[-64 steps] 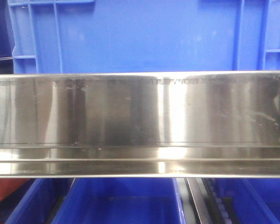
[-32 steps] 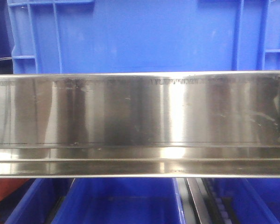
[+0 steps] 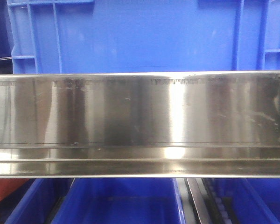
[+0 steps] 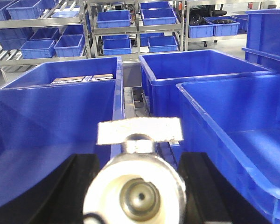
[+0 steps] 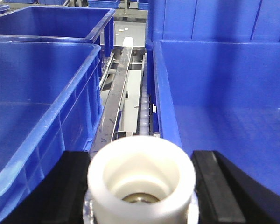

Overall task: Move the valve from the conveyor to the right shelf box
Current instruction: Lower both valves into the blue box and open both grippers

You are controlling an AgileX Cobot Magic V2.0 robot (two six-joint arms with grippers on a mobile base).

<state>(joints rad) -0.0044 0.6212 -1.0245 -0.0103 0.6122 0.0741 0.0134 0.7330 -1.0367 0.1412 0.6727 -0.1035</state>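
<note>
1. Front view, relative to the brushed steel shelf beam (image 3: 140, 121) spanning the frame side to side:
   - Above it, resting on its top edge, a large blue crate (image 3: 140, 32); contents hidden behind its ribbed wall.
   - Below it, a blue bin (image 3: 121, 200), with only part of its blue wall and rim in sight.
   - Right of that bin, a slanting steel divider rail (image 3: 196, 200).
   - No gripper or valve in this view.

2. Left wrist view, relative to the metal valve (image 4: 135, 198):
   - Clamped on it, the left gripper (image 4: 139, 163), one black finger (image 4: 81, 186) pressed to either side.
   - Topped by a flat white handle (image 4: 139, 130), round port facing the camera.
   - To its left, a deep blue tote (image 4: 56, 121) with flat brown-and-white packs (image 4: 81, 78) at the far end.
   - Ahead and right, a second tote (image 4: 200, 70), showing plain blue inside.
   - Close on the right, a third tote (image 4: 252, 140), likewise plain blue.
   - Far beyond, racks of small blue bins (image 4: 116, 18), one holding dark parts (image 4: 210, 21).

3. Right wrist view, relative to the white-mouthed valve (image 5: 141, 177):
   - Gripped by the right gripper (image 5: 141, 161), black fingers (image 5: 214, 186) tight against both sides.
   - Straight ahead, a steel rail (image 5: 116, 98) beside a row of white rollers (image 5: 143, 107).
   - Left, a blue box (image 5: 37, 93), plain blue inside.
   - Right, a wider blue box (image 5: 214, 93), textured floor bare.
</note>
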